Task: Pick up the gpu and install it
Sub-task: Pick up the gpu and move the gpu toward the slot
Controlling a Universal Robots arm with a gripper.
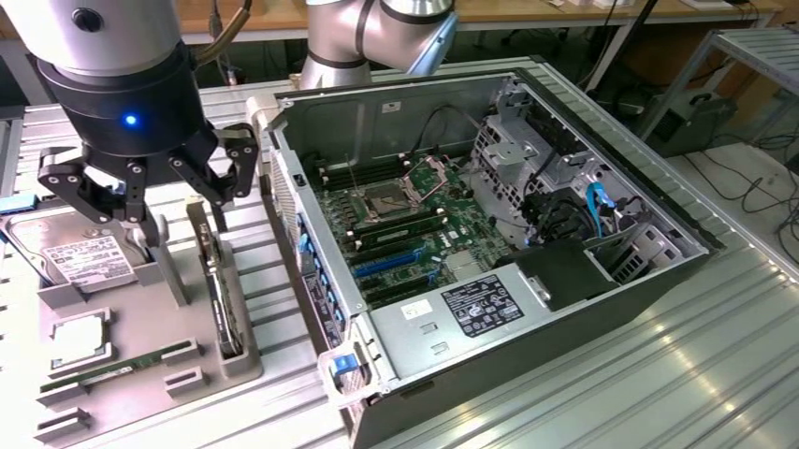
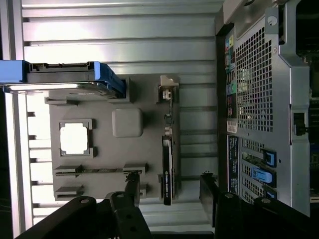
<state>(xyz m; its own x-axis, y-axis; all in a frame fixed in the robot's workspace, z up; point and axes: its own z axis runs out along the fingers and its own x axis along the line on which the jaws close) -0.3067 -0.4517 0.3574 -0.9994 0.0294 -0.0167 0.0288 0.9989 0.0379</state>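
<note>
Overhead, we see the gripper [image 1: 187, 224] spread wide over the gpu [image 1: 223, 304], card standing on edge in the grey tray [image 1: 144, 323], open computer case [image 1: 500, 234] at three o'clock of it in the exterior view.

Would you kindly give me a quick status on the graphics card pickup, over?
Gripper open, poised astride the card from above. Thin dark gpu card standing on edge in grey holder tray, not gripped. Nothing else between the jaws.
</note>
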